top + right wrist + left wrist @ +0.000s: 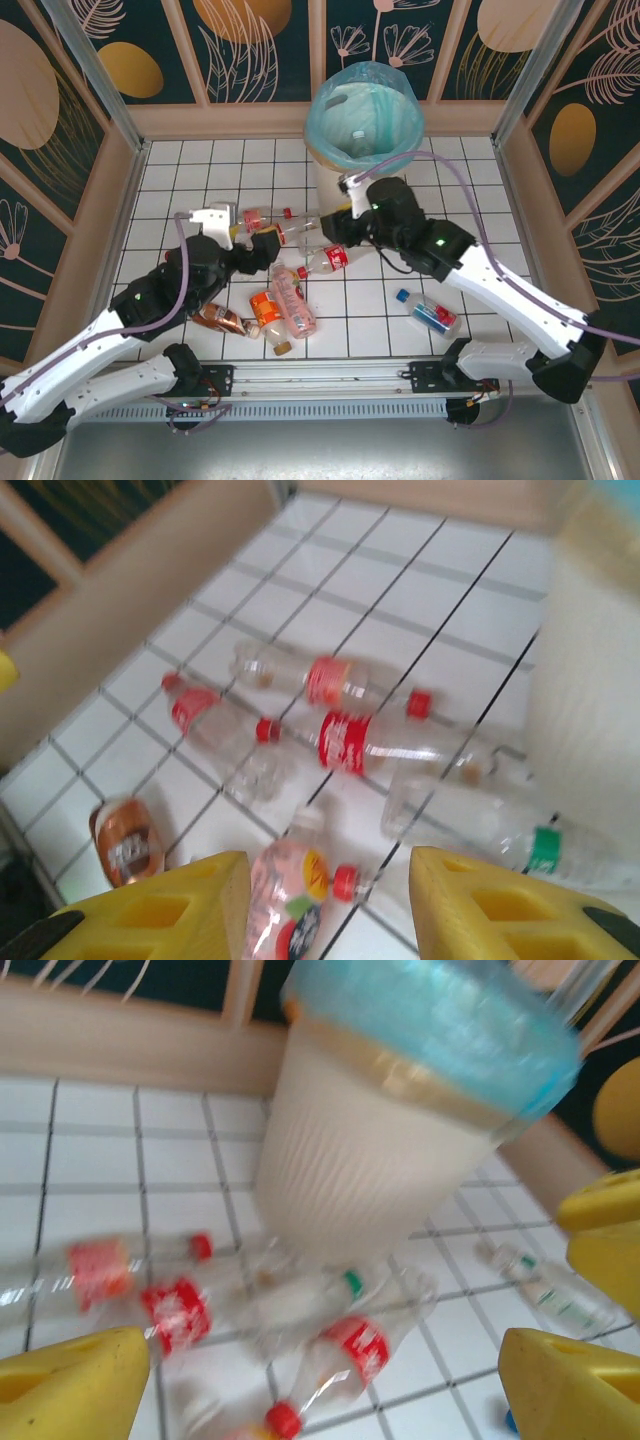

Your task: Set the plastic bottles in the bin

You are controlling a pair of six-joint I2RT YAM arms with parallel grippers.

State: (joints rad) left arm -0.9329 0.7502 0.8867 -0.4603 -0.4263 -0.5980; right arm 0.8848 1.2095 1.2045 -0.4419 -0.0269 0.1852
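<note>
The bin (360,125) stands at the back with a blue-green bag liner; in the left wrist view the bin (390,1150) is close ahead. Several plastic bottles lie on the tiles in front of it: clear ones with red labels (330,258) (345,742) (350,1355), a green-capped clear one (500,830), a pink one (295,300) (290,905), an orange one (268,310), a brown one (220,320) and a blue-labelled one (428,312). My left gripper (270,245) (320,1400) hangs open above the clear bottles, holding nothing. My right gripper (338,225) (330,910) is open above the clear bottles, empty.
Wooden walls with dark painted panels (240,40) enclose the white tiled floor (460,200). The two arms meet close together in front of the bin. Yellow fingers (605,1230) of the right gripper show at the right of the left wrist view. Bare tiles lie left and right.
</note>
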